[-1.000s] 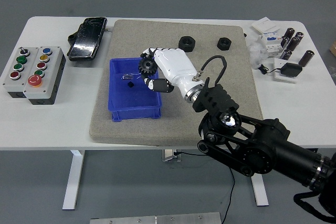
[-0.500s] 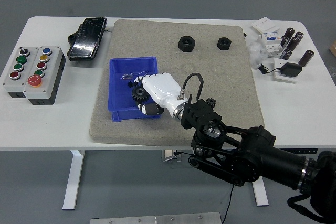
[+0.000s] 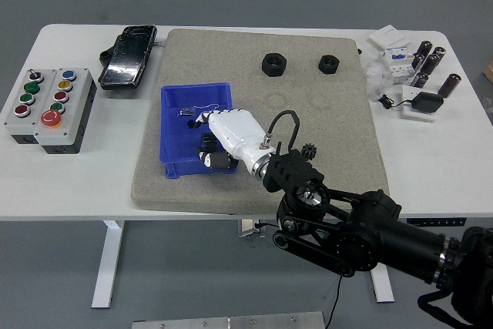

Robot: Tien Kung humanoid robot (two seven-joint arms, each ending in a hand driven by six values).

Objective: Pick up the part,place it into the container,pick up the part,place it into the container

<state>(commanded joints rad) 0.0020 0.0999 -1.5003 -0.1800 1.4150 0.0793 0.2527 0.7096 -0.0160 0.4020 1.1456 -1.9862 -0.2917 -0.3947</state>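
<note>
My right hand [image 3: 212, 146] is white and reaches from the lower right down into the blue container [image 3: 179, 101] on the grey mat. Its fingers are curled around a black gear [image 3: 208, 143], held low inside the container and mostly hidden by the hand. A second, smaller black gear [image 3: 310, 151] lies on the mat just right of my wrist. Two black nuts [image 3: 273, 63] [image 3: 329, 62] sit at the mat's far edge. My left arm is out of view.
A grey mat [image 3: 339, 125] covers the table's middle. A button box [image 3: 48, 107] and a black device [image 3: 129, 55] are at the left. Small cylinders and white parts [image 3: 412, 67] crowd the right rear corner.
My right hand carried the black gear from above the container's right rim down and toward me into the container; in the last half second it sank slightly lower.
</note>
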